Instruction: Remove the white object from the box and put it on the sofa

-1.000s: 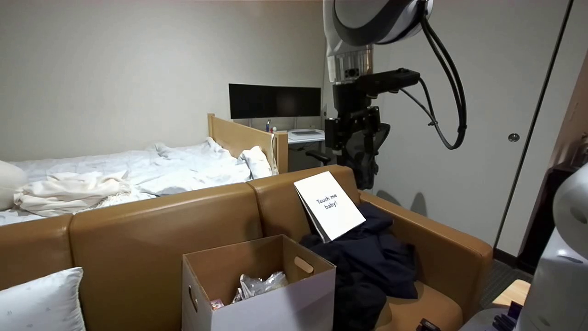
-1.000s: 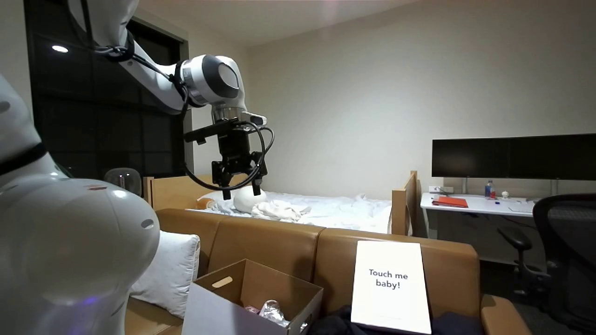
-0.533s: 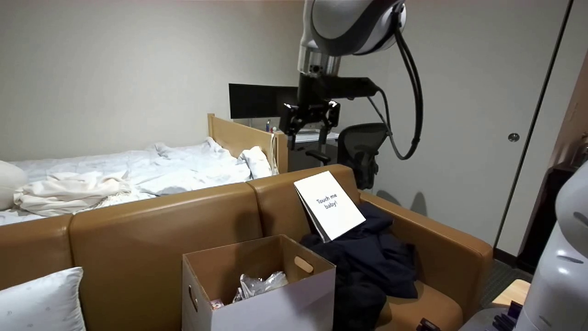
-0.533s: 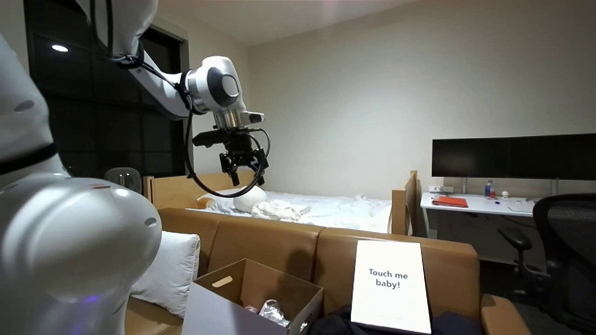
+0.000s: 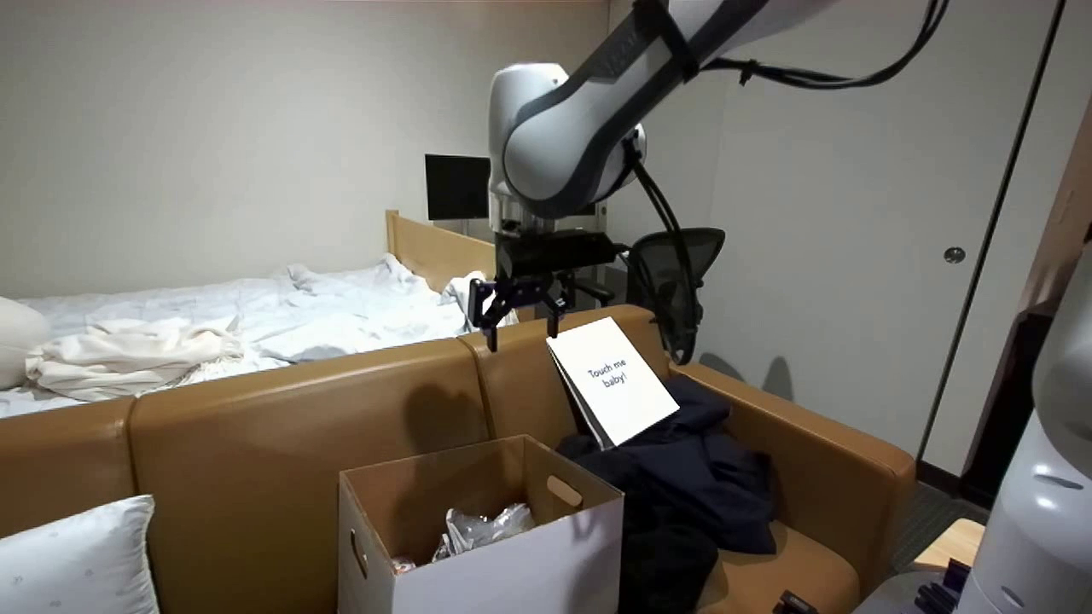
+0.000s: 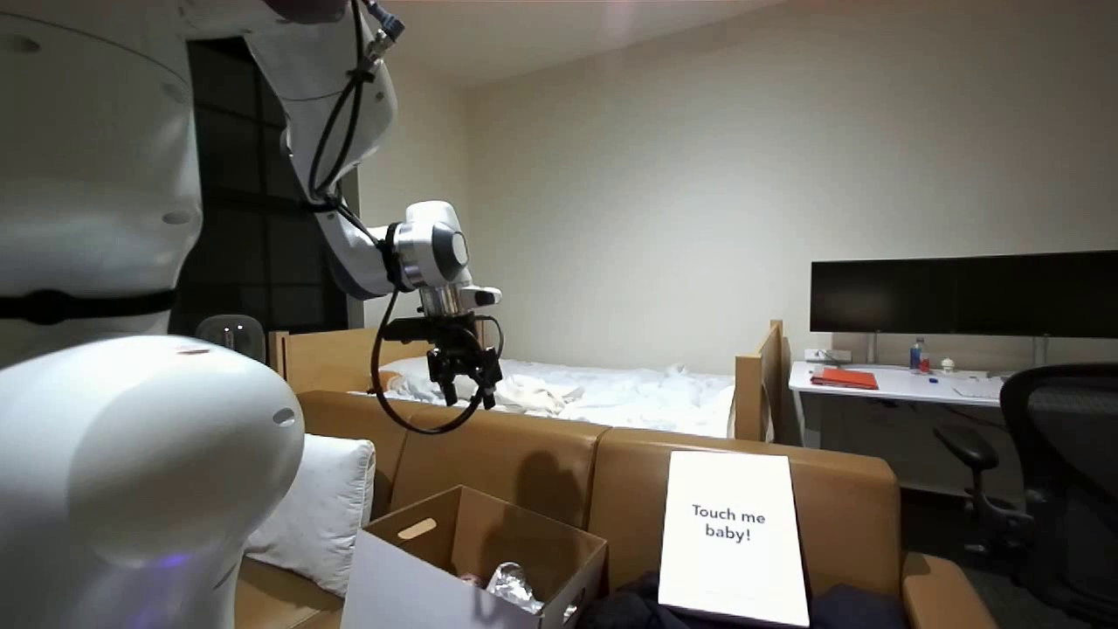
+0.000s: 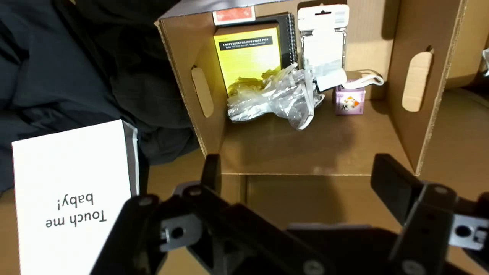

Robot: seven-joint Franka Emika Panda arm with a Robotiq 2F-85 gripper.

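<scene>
An open cardboard box stands on the brown sofa; both also show in an exterior view, the box and the sofa. In the wrist view, a flat white packaged object lies in the box near its far wall. A crumpled clear plastic bag lies beside it. The white object cannot be made out in the exterior views; the bag shows there. My gripper is open and empty, high above the box and toward the sofa back, in both exterior views.
The box also holds a yellow book, a dark spiral notebook and a small purple box. A white "Touch me baby!" item leans on dark clothing beside the box. A white pillow lies on the sofa.
My gripper has come down a long way toward the sofa back and the box, and has moved across toward the box. It stays open. The box and its contents have not moved.
</scene>
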